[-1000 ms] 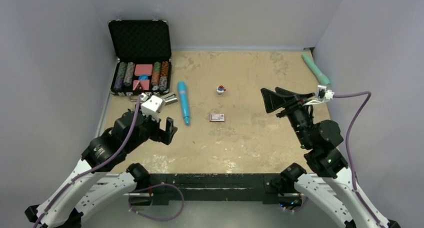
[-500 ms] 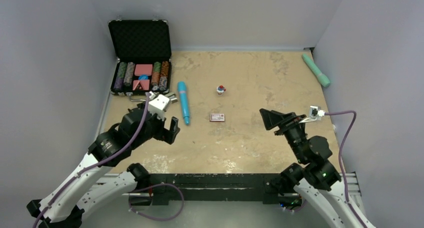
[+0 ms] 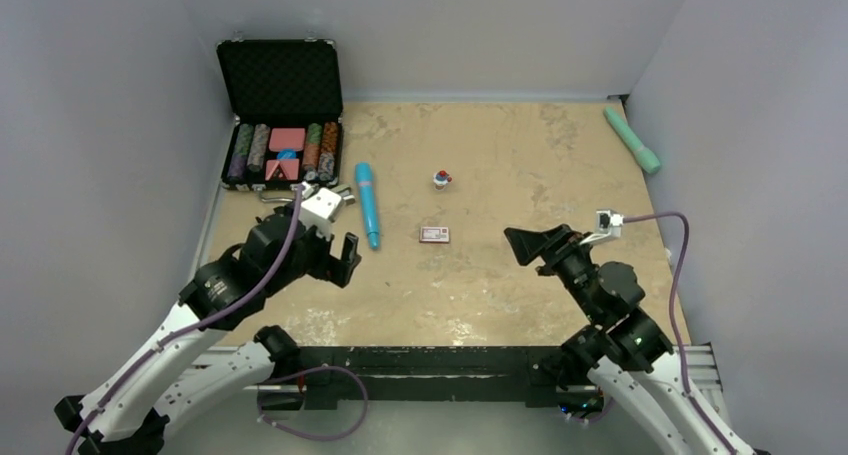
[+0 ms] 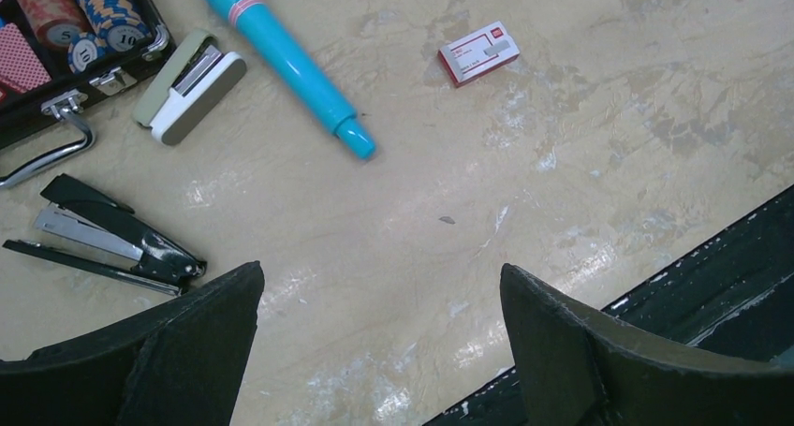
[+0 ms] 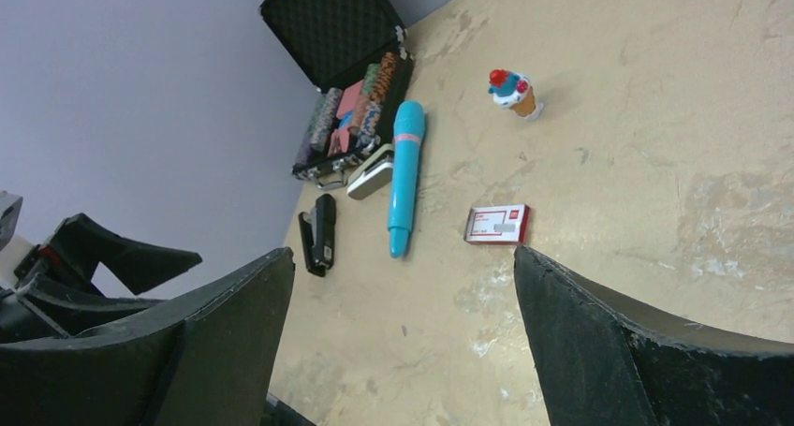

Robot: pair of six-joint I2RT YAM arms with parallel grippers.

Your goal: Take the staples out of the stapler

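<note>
- Since neither gripper holds anything, I judge the job to be at its approach step: no stapler is grasped, and no staples have come out that I can see.
- Left gripper (image 4: 379, 290): its fingers stand wide apart and empty, hovering over bare table (image 4: 562, 164).
- Right gripper (image 5: 403, 257): its fingers are also spread wide and empty. It sits over the table's 4 o'clock part and faces toward 10 o'clock.
- The black stapler (image 4: 108, 241) lies at about 8 o'clock in the left wrist view, just beyond the left finger. It is splayed open with its silvery rail (image 4: 75, 227) showing, and I take it for the likely target.
- A small white stapler (image 4: 187, 84) lies at 10 o'clock in that view, between the chip case (image 4: 56, 80) and the blue marker (image 4: 281, 61).
- Staples: none show loose on the table. Whether a strip sits in either rail is too small to tell.
- Next move, as I judge it: the left gripper should swing toward 8 o'clock, come down and pin the black stapler's body. The right gripper must then cross the table to draw the strip out of the rail. A strip that thin and slick calls for a fine, square pinch.
- Writing: the red-and-white box (image 4: 479, 53), at 1 o'clock in the left wrist view, has a grey patch and small print I cannot read.
- The marker carries a pink band but no words, and no brand is legible on either stapler.
</note>
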